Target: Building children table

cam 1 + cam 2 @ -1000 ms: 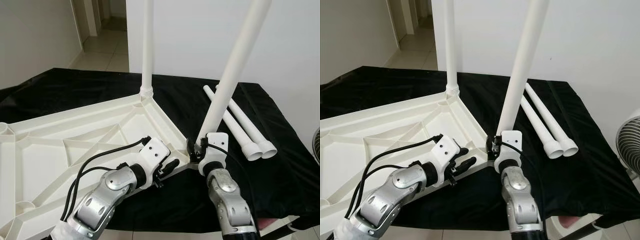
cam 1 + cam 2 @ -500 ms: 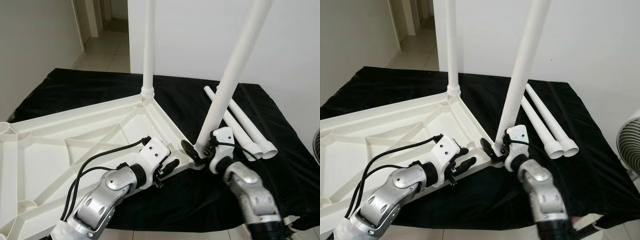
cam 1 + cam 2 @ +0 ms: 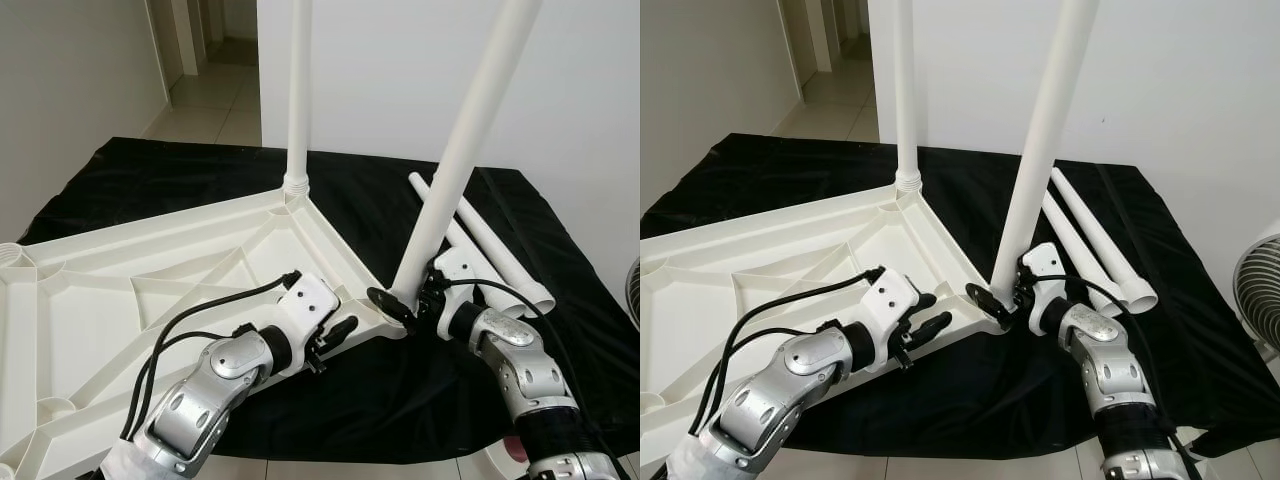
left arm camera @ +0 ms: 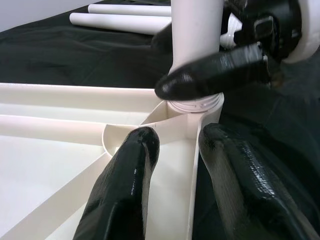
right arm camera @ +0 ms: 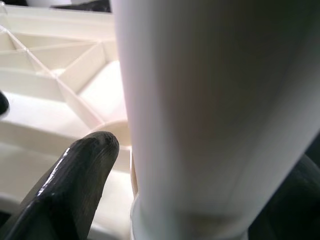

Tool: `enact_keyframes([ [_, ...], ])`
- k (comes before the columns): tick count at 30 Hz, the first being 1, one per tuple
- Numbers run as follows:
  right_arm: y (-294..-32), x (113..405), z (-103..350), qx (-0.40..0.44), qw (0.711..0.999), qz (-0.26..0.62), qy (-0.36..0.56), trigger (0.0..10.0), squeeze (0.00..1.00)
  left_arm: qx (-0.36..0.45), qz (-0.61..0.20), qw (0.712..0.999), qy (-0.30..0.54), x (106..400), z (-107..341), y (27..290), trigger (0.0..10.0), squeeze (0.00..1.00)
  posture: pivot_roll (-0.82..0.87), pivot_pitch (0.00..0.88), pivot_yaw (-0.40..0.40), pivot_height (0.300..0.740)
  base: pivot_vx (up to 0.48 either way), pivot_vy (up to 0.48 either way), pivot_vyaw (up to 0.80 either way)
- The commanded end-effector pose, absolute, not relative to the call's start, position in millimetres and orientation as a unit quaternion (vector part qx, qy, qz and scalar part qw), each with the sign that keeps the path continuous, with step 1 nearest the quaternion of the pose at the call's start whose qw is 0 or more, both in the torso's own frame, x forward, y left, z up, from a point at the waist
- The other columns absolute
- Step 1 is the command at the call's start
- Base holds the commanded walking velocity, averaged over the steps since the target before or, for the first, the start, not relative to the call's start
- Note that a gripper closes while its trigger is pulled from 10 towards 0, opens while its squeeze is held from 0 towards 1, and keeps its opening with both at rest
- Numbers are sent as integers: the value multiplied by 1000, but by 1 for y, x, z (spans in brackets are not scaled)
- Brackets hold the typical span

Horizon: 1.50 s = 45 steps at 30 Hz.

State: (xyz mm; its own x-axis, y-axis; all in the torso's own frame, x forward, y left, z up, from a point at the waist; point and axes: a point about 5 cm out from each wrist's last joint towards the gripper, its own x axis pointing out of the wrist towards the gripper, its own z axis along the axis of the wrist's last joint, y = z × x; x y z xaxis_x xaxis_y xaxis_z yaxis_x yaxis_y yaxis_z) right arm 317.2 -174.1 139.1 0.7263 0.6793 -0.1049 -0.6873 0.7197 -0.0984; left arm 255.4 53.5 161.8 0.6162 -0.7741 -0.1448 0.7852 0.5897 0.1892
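Note:
The white table top (image 3: 120, 300) lies upside down on a black cloth (image 3: 390, 400). One white leg (image 3: 297, 90) stands upright in its far corner socket. A second leg (image 3: 460, 150) leans in the near corner socket (image 4: 195, 106). My right gripper (image 3: 405, 300) is shut on this leg's base, with one finger (image 4: 210, 70) in front and one behind. My left gripper (image 3: 335, 335) is open at the table top's rim (image 4: 192, 165) just short of that corner, its fingers (image 4: 130, 170) on either side of the rim. Two spare legs (image 3: 490, 250) lie on the cloth to the right.
A white wall stands close behind the cloth, and a hallway opens at the back left. A fan (image 3: 1260, 290) is at the right edge. The cloth's near edge runs just below my arms, with tiled floor beyond it.
My right arm has swung out to the right and its wrist has turned, while the gripper stays at the leaning leg's base. The left arm has not moved.

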Motion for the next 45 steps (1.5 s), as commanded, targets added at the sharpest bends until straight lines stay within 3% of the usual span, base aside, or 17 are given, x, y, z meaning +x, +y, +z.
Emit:
enact_keyframes([
  [1,-172,319,133,-74,921,380,39,7608,0,119,-454,882,30,253,160,51,10000,0,7,18,-31,740,0,0,0],
  [2,-172,321,130,-83,922,377,39,4471,0,119,-454,883,30,253,160,51,10000,0,8,18,-31,740,0,0,0],
  [3,-172,321,130,-83,922,377,39,4471,0,119,-454,883,30,253,160,51,10000,0,8,18,-31,740,0,0,0],
  [4,-173,322,128,-89,923,373,39,0,0,119,-454,883,30,253,160,52,10000,0,10,18,-31,740,0,0,0],
  [18,-178,323,120,-91,928,361,24,0,0,124,-454,882,33,254,158,53,10000,0,5,16,-31,740,0,0,0],
  [19,-178,325,122,-89,936,341,20,9686,0,126,-454,881,33,256,159,53,10000,0,-1,16,-31,740,0,0,0],
  [26,-176,324,126,-67,957,282,3,10000,0,128,-455,880,32,257,159,54,10000,0,-11,26,-27,740,0,0,0],
  [33,-159,302,131,1,987,153,-40,10000,0,122,-453,882,34,255,158,54,10000,0,-25,47,-22,740,0,0,0],
  [45,-150,288,137,31,998,-12,-45,10000,0,123,-447,885,34,257,158,56,10000,0,-8,42,-38,740,0,0,0],
])
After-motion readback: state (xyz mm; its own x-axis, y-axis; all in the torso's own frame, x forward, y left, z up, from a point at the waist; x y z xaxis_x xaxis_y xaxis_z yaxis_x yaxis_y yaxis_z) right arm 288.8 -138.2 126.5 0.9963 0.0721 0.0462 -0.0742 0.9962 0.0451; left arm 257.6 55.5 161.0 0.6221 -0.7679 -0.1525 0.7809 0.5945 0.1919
